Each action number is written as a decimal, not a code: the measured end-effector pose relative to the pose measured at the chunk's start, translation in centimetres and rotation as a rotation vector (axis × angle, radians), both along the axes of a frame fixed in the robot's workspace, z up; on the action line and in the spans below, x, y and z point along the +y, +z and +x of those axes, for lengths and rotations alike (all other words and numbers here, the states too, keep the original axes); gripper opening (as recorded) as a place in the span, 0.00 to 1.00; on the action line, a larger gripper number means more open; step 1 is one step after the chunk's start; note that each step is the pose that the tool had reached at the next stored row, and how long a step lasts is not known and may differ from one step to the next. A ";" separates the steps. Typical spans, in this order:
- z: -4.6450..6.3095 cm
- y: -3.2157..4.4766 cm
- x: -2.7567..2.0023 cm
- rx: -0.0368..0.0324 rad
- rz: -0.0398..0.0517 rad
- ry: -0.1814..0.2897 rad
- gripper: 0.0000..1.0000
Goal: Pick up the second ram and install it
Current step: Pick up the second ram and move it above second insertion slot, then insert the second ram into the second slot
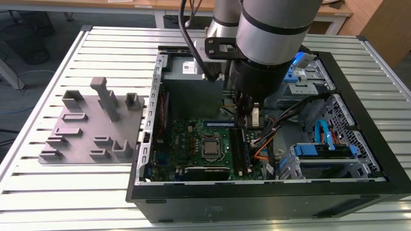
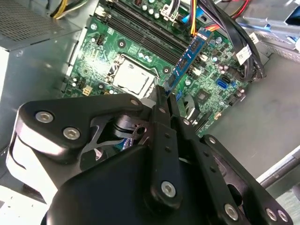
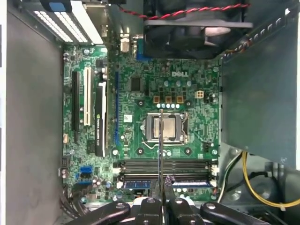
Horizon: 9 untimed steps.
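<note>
My gripper [image 2: 165,92] is shut on one end of the second ram [image 2: 188,55], a thin dark blue stick with black chips. In the second wrist view the stick juts out from the fingertips over the green motherboard [image 2: 140,56]. The first wrist view catches the ram [image 3: 161,145] edge-on as a thin line that crosses the memory slots [image 3: 140,166] and reaches over the processor [image 3: 171,127]. In the exterior view the gripper [image 1: 245,121] hangs inside the open computer case, and the ram [image 1: 218,123] points toward the exterior view's left, above the board.
A grey plastic fixture block [image 1: 90,125] lies on the slatted table at the exterior view's left. The grey case walls ring the board. Orange and black cables [image 1: 263,144] run near the slots, and a drive cage [image 1: 321,151] and a fan [image 3: 187,33] sit in the case. Another blue stick [image 3: 138,184] sits in one slot.
</note>
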State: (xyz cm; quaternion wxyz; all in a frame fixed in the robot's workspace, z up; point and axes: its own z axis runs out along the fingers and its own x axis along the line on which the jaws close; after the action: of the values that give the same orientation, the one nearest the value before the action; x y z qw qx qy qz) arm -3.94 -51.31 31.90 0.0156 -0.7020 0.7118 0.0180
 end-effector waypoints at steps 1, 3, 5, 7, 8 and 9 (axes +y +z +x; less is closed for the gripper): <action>0.0 -0.01 0.00 0.0000 -0.0002 0.000 0.14; 0.0 -0.01 -0.01 0.0001 -0.0002 0.000 0.14; 0.0 -0.02 -0.01 0.0001 -0.0002 0.000 0.14; 0.0 -0.02 -0.01 0.0000 -0.0001 0.000 0.14; 0.0 -0.01 0.00 0.0001 -0.0002 0.000 0.14; 0.0 -0.02 0.00 0.0000 -0.0001 0.000 0.14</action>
State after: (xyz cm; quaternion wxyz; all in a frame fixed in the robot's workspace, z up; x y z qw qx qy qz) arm -3.93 -51.31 31.89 0.0155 -0.7020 0.7118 0.0180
